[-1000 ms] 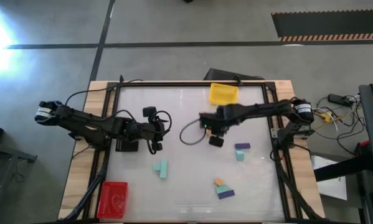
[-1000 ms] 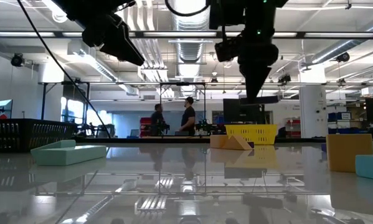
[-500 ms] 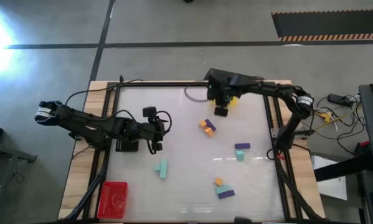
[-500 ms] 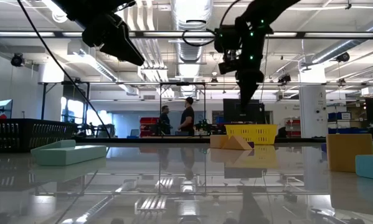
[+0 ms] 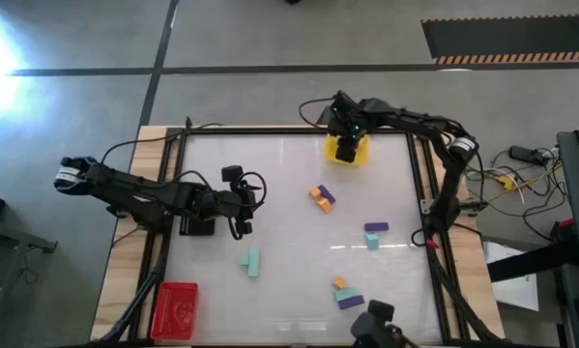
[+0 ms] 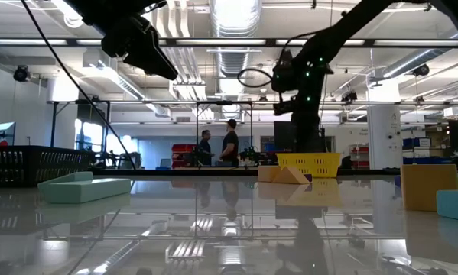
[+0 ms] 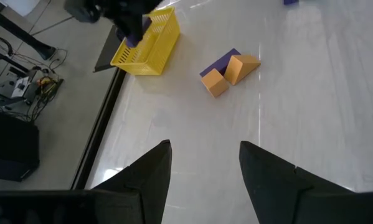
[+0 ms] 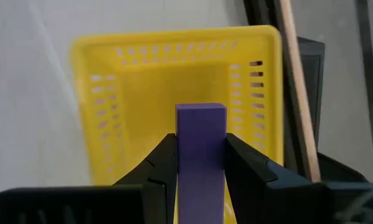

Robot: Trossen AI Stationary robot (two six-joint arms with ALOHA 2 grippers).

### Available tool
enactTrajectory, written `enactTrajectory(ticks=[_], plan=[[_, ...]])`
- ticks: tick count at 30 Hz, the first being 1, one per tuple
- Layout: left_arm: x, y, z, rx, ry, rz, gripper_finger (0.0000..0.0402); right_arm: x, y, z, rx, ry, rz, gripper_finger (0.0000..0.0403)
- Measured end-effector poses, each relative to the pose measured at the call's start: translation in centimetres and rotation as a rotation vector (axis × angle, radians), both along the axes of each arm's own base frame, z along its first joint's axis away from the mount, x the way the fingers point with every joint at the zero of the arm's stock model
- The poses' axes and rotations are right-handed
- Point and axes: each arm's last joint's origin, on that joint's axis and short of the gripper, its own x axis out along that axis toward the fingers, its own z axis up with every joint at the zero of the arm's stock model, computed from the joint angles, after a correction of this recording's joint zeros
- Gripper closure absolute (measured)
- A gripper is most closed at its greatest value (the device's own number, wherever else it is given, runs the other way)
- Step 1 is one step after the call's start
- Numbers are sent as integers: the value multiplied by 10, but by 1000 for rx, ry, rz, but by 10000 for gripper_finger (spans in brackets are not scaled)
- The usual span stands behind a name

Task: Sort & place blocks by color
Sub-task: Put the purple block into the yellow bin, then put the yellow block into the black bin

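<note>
My right gripper (image 8: 200, 140) hangs over the yellow tray (image 8: 86, 93) at the table's far edge, shut on a purple bar (image 8: 200, 121). In the high view this gripper (image 5: 347, 150) covers most of the tray (image 5: 331, 147). My left gripper (image 7: 202, 155) stands open with nothing between its fingers, above the table's left middle (image 5: 241, 208). Loose blocks lie flat on the table: an orange and purple cluster (image 5: 320, 196), a purple and teal pair (image 5: 374, 233), an orange, teal and purple group (image 5: 346, 293), and teal bars (image 5: 251, 261). My right gripper pinches the purple bar by its two long sides (image 8: 200, 155) between the two fingers (image 8: 164, 162). The fingers point steeply down and lie along the bar, whose free end (image 8: 200, 112) sticks out past the fingertips. The bar hangs clear above the inside of the yellow tray.
A red tray (image 5: 175, 309) sits at the near left corner and a black tray (image 5: 197, 227) lies under my left arm. A black frame (image 5: 419, 193) borders the table. Bare tabletop lies between the block groups.
My right gripper has swung from above the table's middle toward the far edge and now hangs over the yellow tray, carrying the purple bar clear of the table. The orange and purple cluster that it hid now shows.
</note>
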Motion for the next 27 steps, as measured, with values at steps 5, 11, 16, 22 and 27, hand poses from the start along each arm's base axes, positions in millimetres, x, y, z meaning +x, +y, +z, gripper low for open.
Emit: enactTrajectory(ticks=[5,11,16,22,27], plan=[[0,0,0,0,0,0,229,4,-6,-22,24,49,21,316],[0,0,0,0,0,0,229,4,-7,-30,44,70,16,279],[0,0,0,0,0,0,229,3,-7,-26,31,60,-8,207],[0,0,0,0,0,0,229,-2,-4,-8,-7,47,-96,193],[1,0,-1,1,4,0,229,-6,17,17,27,20,-197,209]])
